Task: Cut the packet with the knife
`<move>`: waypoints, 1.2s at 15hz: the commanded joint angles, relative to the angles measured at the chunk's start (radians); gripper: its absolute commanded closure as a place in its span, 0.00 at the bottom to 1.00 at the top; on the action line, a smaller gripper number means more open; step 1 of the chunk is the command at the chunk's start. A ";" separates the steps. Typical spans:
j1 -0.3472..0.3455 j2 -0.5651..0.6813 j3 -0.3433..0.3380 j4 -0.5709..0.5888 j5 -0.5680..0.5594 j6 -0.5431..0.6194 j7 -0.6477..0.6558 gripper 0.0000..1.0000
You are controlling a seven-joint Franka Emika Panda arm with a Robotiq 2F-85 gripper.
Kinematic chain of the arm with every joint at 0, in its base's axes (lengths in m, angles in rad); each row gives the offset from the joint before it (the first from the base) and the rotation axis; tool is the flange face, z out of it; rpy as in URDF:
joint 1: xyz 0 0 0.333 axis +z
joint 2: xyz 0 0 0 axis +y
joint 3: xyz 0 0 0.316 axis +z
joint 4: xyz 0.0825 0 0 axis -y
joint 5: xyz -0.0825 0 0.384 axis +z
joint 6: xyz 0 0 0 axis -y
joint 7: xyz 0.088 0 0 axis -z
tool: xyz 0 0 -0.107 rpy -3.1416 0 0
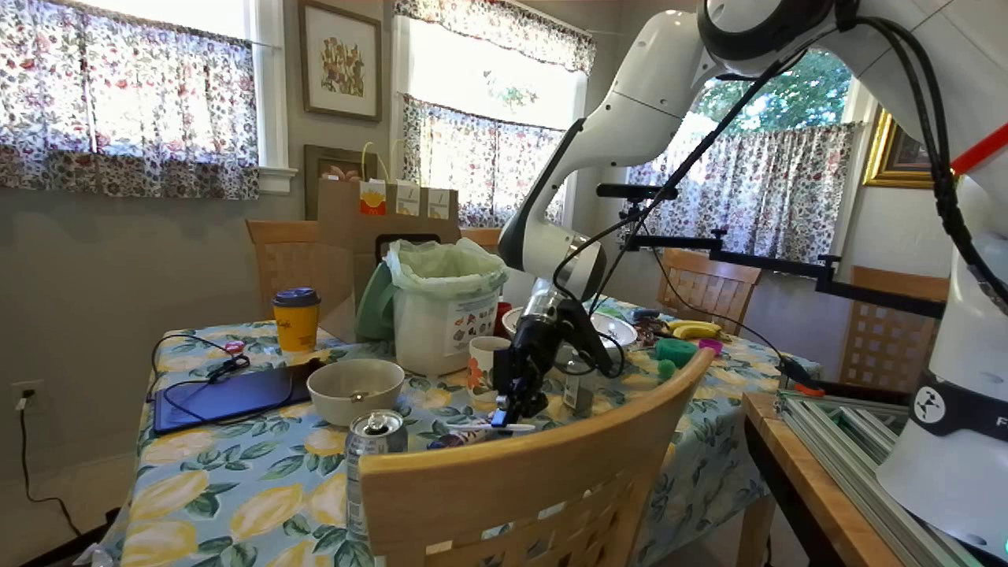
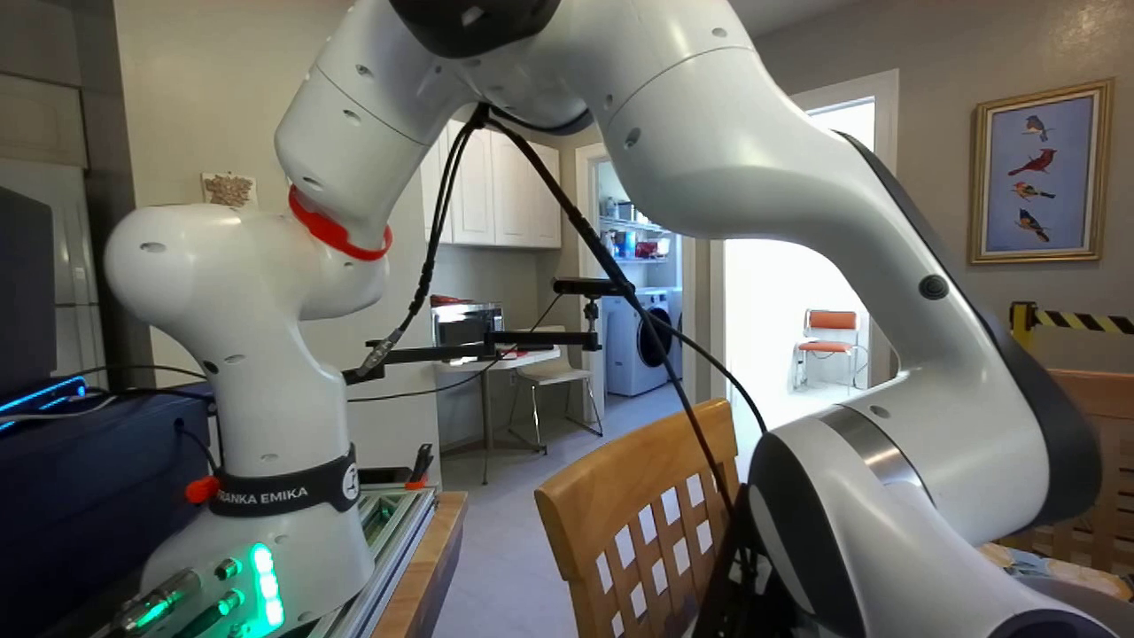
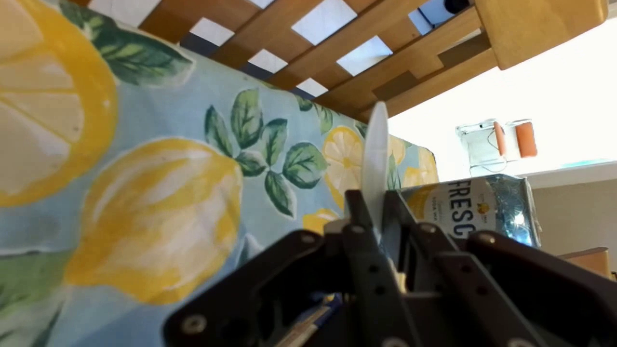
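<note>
On the lemon-print tablecloth (image 1: 264, 508) I make out the packet (image 1: 461, 439), close to my gripper (image 1: 502, 417), which grasps the white knife (image 3: 376, 159). Whether the knife and packet touch, I can't tell. 1 soda can (image 1: 376, 441) stands upright nearby.

The knife (image 3: 375, 164), white with a rounded tip, is held roughly level near 1 edge of the desk (image 1: 260, 465). The packet (image 1: 466, 438), partly hidden, blue at 1 end, shows just below it.
</note>
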 commanded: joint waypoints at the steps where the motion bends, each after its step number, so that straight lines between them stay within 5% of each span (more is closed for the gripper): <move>1: -0.007 0.014 -0.009 0.020 0.026 -0.022 -0.008 0.97; 18: -0.001 0.047 -0.014 0.012 0.029 -0.039 0.004 0.97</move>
